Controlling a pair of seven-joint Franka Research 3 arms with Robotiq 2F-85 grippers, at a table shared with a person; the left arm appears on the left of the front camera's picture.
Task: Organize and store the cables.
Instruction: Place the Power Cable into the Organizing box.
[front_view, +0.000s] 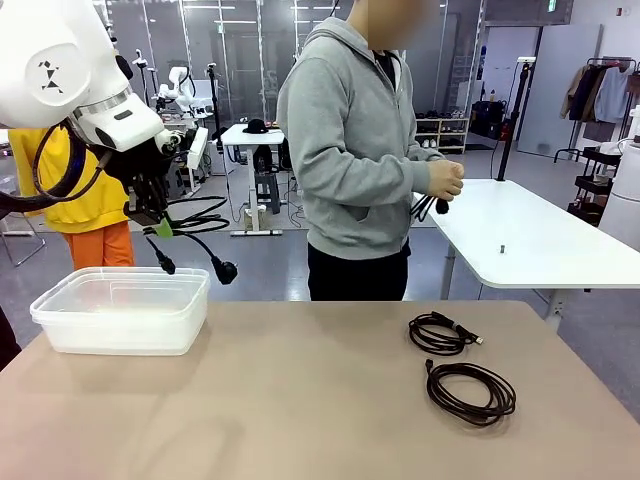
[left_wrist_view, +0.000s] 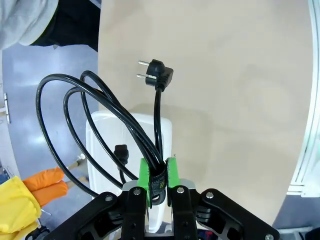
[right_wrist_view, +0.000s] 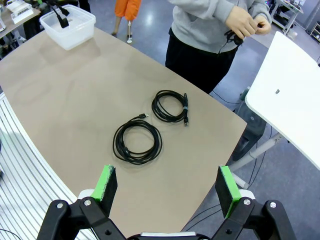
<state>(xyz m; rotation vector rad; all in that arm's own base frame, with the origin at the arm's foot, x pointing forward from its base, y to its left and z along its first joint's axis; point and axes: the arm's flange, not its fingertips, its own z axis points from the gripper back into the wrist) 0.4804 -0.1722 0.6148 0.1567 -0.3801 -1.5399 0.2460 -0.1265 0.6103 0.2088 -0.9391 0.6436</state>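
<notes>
Left hand (left_wrist_view: 157, 173) around coiled cable (left_wrist_view: 125, 121), over bin (front_view: 120, 335).

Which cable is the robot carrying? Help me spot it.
Find the clear tub at the table's left end. Above it, the left gripper pinches a looped cable. Unlike the small coil and large coil lying flat, it hangs midair, ending in a chunky plug.
</notes>
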